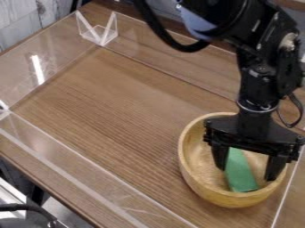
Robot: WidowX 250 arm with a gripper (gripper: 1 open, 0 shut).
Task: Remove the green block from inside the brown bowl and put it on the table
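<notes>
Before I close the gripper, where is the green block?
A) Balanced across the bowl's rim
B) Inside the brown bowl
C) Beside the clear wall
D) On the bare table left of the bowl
B: the green block lies within the brown bowl, on its inside, below the open gripper.
</notes>
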